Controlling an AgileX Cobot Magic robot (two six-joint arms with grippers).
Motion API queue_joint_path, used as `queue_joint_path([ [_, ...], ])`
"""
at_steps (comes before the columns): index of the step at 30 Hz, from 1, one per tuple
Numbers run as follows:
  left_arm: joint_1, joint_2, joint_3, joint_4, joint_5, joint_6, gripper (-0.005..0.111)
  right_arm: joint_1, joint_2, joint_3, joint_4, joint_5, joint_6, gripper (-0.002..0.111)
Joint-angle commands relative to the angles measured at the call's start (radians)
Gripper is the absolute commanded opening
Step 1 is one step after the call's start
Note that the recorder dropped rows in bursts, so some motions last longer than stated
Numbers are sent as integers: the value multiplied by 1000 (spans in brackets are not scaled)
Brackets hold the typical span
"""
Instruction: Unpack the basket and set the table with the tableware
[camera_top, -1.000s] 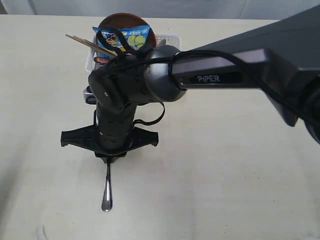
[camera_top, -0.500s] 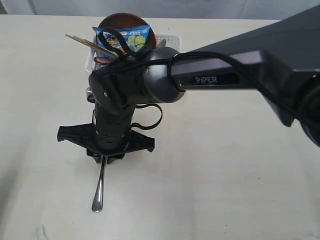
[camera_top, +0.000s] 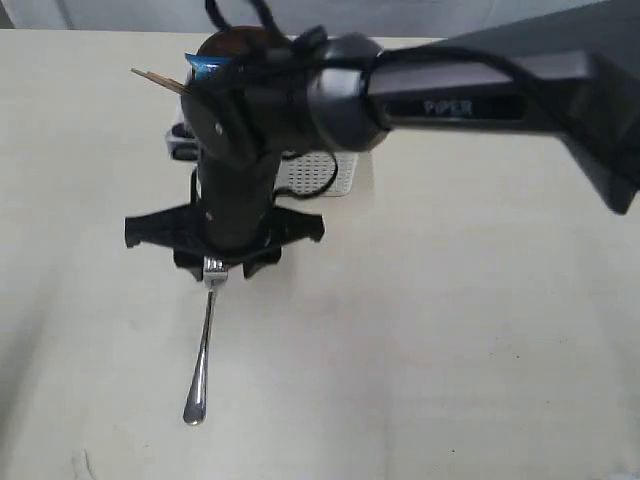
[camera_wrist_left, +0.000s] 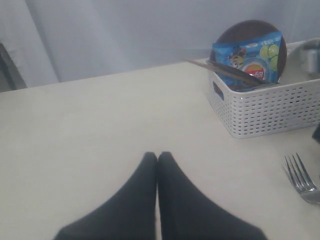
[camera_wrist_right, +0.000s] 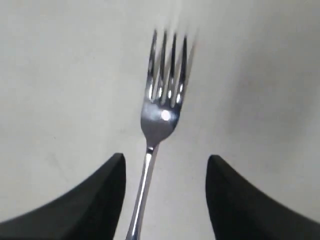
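1. The place reads as a robot lab or test cell, dressed up as a dining setup.
2. Main cue: a black multi-joint arm (camera_top: 470, 95) with "PIPER" printed on its link reaches over the work surface.
3. The desk (camera_top: 480, 350) is large, plain and pale cream.
4. The backdrop (camera_wrist_left: 125, 35) is a plain pale grey sheet or curtain hung behind the desk's far edge, seen in the left wrist view.
5. The props are household items. A white perforated basket (camera_wrist_left: 270, 107) holds a blue chip bag (camera_wrist_left: 247, 52), a brown plate (camera_wrist_left: 240, 32) and wooden chopsticks (camera_wrist_left: 225, 71).
6. A steel fork (camera_top: 203, 350) lies flat on the desk.
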Motion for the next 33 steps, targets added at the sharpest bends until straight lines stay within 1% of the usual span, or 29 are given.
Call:
queue_joint_path([
  [1,-7,-3,3,-11,-2,2,0,-49,-48,-145,-42,105,-132,48],
  [4,-7,-3,3,-11,-2,2,0,-69,-53,-266,-120,149,-158,48],
  [6,-7,-3,3,-11,-2,2,0,-78,-47,-333,-245,176,-155,48],
  [9,-7,-3,3,-11,-2,2,0,-88,-23,-382,-388,186,-148,48],
  [12,-7,-3,3,-11,-2,2,0,-113,52,-406,-398,156,-254,48],
  [16,-7,-3,3,-11,-2,2,0,-118,139,-406,-441,76,-359,48],
  [19,-7,-3,3,-11,-2,2,0,-118,179,-407,-476,-4,-371,48],
  [24,-7,-3,3,-11,-2,2,0,-118,216,-407,-541,-42,-371,48],
  [25,-7,-3,3,-11,-2,2,0,-118,221,-407,-562,-44,-371,46],
  [30,-7,-3,3,-11,-2,2,0,-118,241,-407,-606,-44,-371,24],
  [33,-7,-3,3,-11,-2,2,0,-118,246,-407,-606,-44,-369,16],
])
